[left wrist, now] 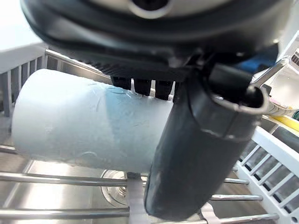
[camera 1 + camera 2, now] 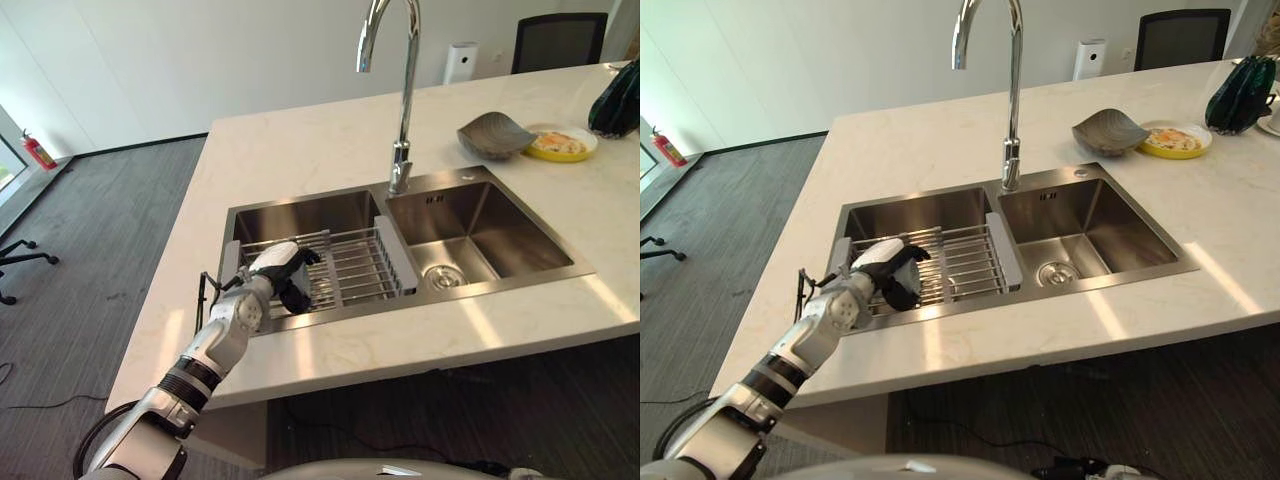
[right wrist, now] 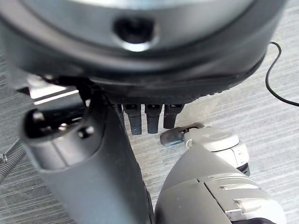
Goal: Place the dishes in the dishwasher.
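A pale, whitish cup (image 1: 84, 121) lies on its side between the thumb and fingers of my left hand (image 1: 201, 154), just above the bars of the wire rack (image 2: 350, 265). From the head, the left hand (image 2: 295, 290) sits at the rack's near-left corner in the left basin of the sink (image 2: 300, 212), with the cup (image 2: 275, 256) showing between the dark fingers. A grey bowl (image 2: 493, 135) and a yellow plate (image 2: 562, 143) with food stand on the counter far right. My right hand (image 3: 93, 177) hangs over the floor, fingers relaxed and holding nothing.
A tall chrome faucet (image 2: 405, 90) rises between the two basins. The right basin (image 2: 480, 235) holds just its drain. A dark green object (image 2: 617, 100) stands at the counter's far right. Behind the counter are a black chair (image 2: 558, 40) and a white appliance (image 2: 461, 60).
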